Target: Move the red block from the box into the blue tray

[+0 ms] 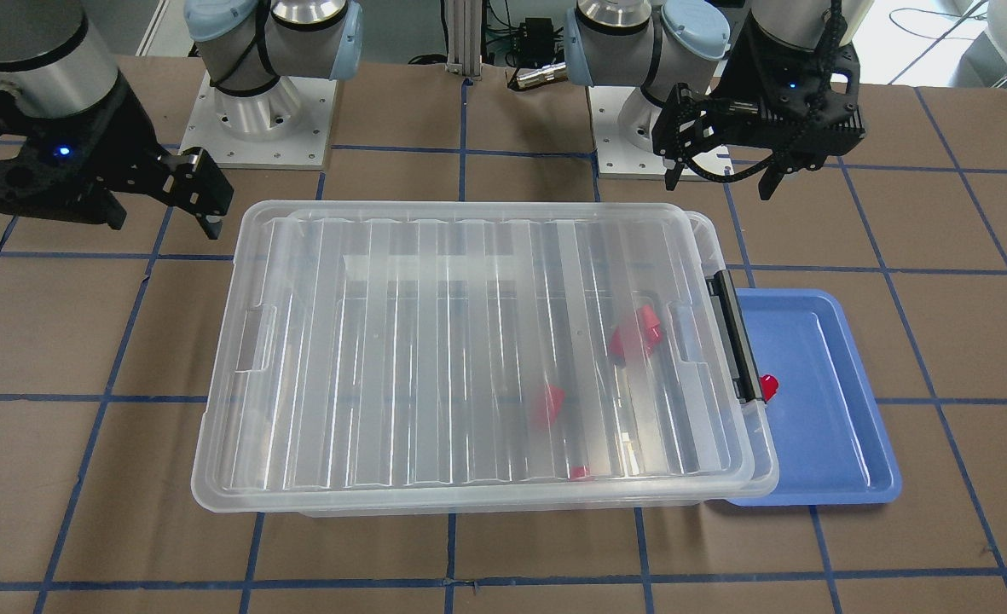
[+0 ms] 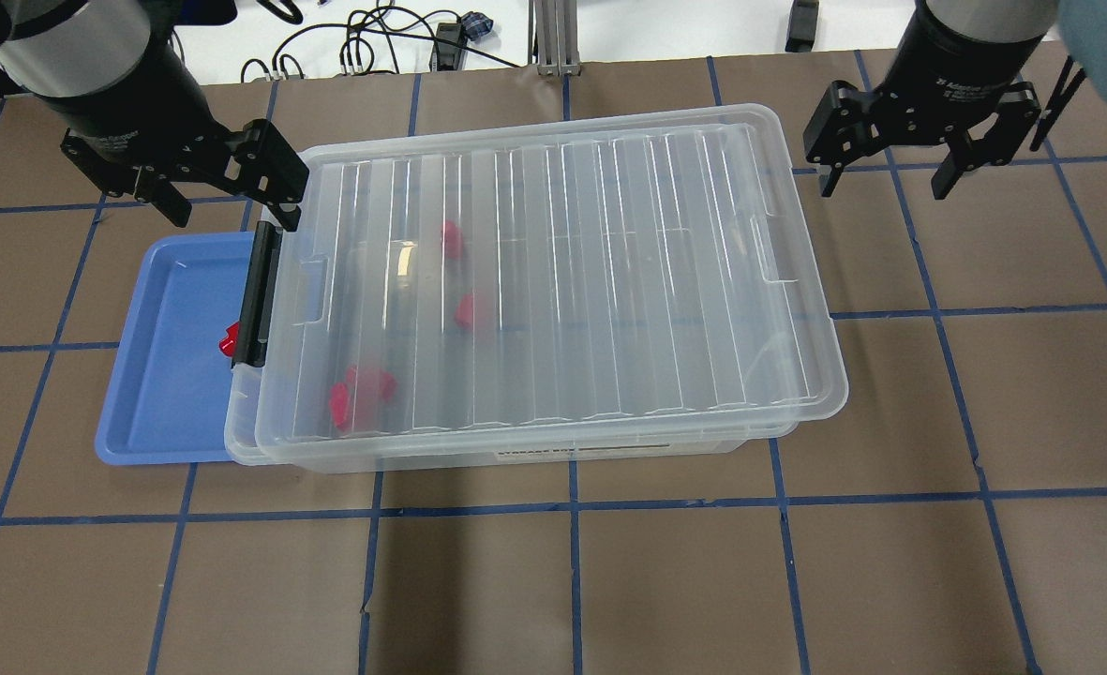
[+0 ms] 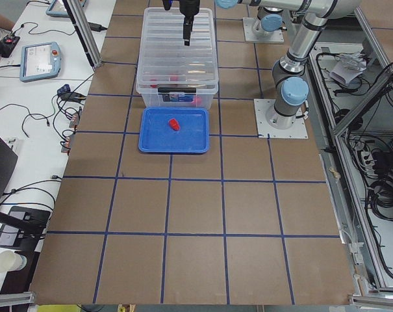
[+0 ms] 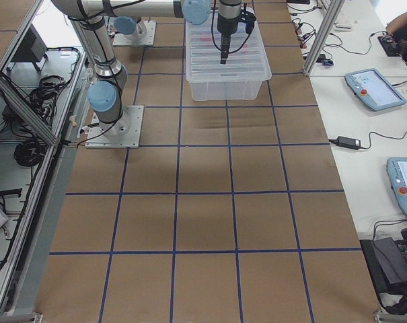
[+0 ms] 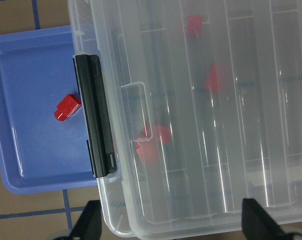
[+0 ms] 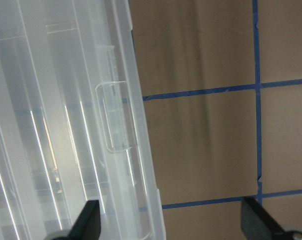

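Observation:
The box (image 1: 486,358) is a clear bin with its ribbed lid on and a black latch bar (image 1: 737,337) at the tray end. Several red blocks (image 1: 635,333) show blurred through the lid. The blue tray (image 1: 818,401) lies against the latch end, partly under the box rim. One red block (image 1: 768,388) lies in the tray beside the latch, also in the left wrist view (image 5: 67,107). My left gripper (image 2: 232,214) is open and empty above the latch end. My right gripper (image 2: 883,186) is open and empty above the table, past the box's other end.
The two arm bases (image 1: 256,111) stand on plates behind the box. Cables (image 2: 375,47) lie along the far table edge. Blue tape lines grid the brown table top (image 2: 572,581). Tablets (image 4: 371,87) lie on a side bench.

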You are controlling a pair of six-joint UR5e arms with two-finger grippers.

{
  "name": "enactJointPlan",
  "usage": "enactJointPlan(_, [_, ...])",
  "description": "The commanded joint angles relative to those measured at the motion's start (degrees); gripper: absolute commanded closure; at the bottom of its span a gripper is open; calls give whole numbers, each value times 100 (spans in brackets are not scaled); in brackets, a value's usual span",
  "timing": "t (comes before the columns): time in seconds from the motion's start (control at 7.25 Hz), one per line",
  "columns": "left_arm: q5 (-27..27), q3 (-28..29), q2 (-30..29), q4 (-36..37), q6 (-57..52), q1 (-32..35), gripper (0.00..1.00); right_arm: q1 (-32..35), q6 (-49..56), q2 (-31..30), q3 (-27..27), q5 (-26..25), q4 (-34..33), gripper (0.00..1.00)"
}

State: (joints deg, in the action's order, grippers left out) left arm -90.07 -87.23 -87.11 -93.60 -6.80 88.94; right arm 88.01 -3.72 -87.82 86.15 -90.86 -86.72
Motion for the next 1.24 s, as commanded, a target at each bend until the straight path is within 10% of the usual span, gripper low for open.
enactJointPlan(0.0, [-1, 4, -7, 0, 3, 0, 0, 199, -262, -51, 33, 59, 32, 0])
enactJointPlan(1.1, [-10, -22, -43, 44, 12, 0, 0, 129, -252, -183, 42, -46, 32, 0])
